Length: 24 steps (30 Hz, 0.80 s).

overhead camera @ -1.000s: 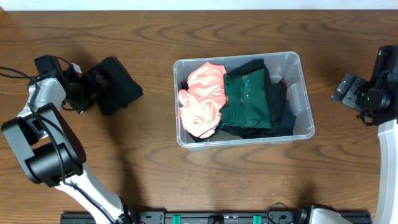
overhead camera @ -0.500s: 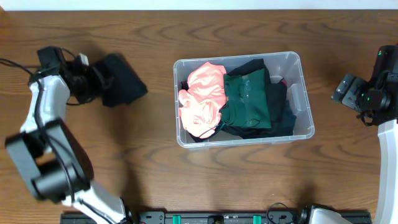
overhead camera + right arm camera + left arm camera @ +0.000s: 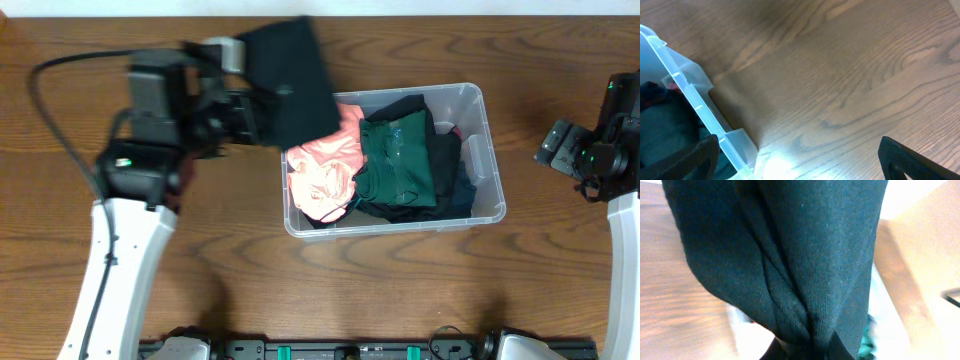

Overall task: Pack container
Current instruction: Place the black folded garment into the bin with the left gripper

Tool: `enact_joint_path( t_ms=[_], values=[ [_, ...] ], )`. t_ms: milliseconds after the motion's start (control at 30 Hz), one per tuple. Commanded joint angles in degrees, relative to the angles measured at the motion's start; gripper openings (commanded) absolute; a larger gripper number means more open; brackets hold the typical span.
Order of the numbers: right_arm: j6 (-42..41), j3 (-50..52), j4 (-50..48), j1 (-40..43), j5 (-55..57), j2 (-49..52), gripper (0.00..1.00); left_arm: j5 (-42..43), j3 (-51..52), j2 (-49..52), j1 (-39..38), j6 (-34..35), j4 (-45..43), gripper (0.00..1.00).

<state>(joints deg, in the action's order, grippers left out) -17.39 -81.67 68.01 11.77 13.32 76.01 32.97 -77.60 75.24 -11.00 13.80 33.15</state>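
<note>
The container (image 3: 493,210) is a clear plastic tub at mid-table holding a pink garment (image 3: 330,165), a dark green garment (image 3: 400,160) and black clothes (image 3: 450,170). My left gripper (image 3: 262,112) is shut on a black garment (image 3: 290,75), held in the air over the tub's far left corner. In the left wrist view that black garment (image 3: 790,255) hangs from the shut left gripper (image 3: 805,352) and fills most of the frame. My right gripper (image 3: 558,142) stands open and holds nothing, to the right of the tub; the wrist view shows the right gripper (image 3: 800,160) over bare wood beside the container's end (image 3: 695,105).
The wooden table (image 3: 250,270) runs out to its far edge (image 3: 450,12) behind the tub. The left arm (image 3: 120,250) reaches up from the front left. The right arm (image 3: 620,230) stands at the right edge.
The left gripper shut on the black garment that lay on the table at the left, lifted it and carried it right, up to the tub's left corner. The right arm has not moved.
</note>
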Motion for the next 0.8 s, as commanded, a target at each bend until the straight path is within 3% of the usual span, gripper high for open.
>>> enact_joint_path(
  t_ms=[0,300,500,700,733,767],
  values=[
    [0.26,-0.02,0.22,1.01,1.18,-0.74,0.99,-1.09,-0.74,2.25,-8.44,4.66,-3.61,0.06],
    [0.28,-0.02,0.55,1.01,1.01,-0.74,0.99,-11.74,-0.74,14.49,-28.46,19.02,-17.46,0.06],
    [0.31,-0.02,0.57,1.01,0.15,-0.72,0.99,-13.11,-0.74,22.53,-31.52,27.78,-22.36,0.06],
    [0.33,-0.02,0.66,1.01,0.13,-0.72,0.99,-13.05,-0.74,27.98,-31.45,28.11,-24.98,0.07],
    [0.33,-0.02,0.72,1.01,0.15,-0.72,0.99,-12.61,-0.74,28.41,-31.45,28.09,-24.63,0.15],
    [0.33,-0.02,0.74,1.01,0.13,-0.74,0.99,-11.78,-0.74,28.50,-31.45,28.06,-24.24,0.35]
  ],
)
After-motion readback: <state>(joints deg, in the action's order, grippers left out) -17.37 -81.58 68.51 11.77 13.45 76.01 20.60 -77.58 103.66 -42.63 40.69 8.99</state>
